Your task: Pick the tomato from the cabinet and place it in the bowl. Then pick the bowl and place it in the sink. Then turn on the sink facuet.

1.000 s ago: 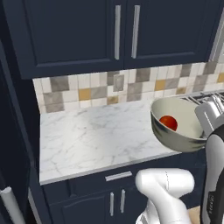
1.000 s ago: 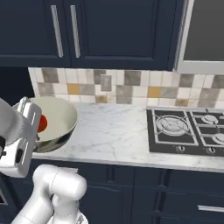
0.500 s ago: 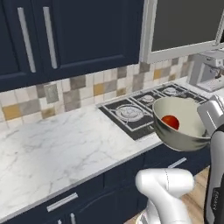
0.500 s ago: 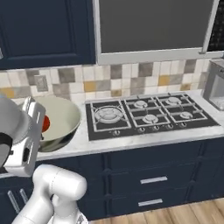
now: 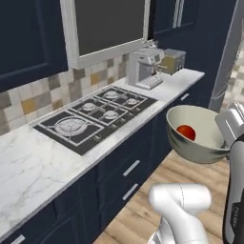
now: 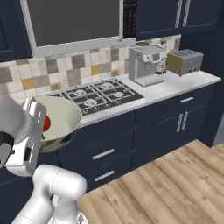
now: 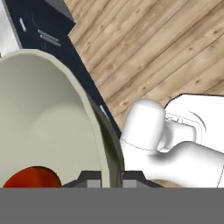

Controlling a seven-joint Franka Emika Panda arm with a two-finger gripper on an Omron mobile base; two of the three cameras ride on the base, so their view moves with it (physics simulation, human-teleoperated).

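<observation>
Fingers (image 7: 106,180) pinch the bowl (image 5: 198,136) rim — 1 tomato (image 5: 186,132) inside.

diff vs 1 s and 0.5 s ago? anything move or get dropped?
The base has kept driving along the counter, so the whole view shifted: plain marble before, then the stovetop, and now the coffee machine and toaster as well. That is camera motion, not the objects moving. Unchanged: the gripper stays shut on the rim of the bowl, held off the counter, with the tomato inside.
</observation>
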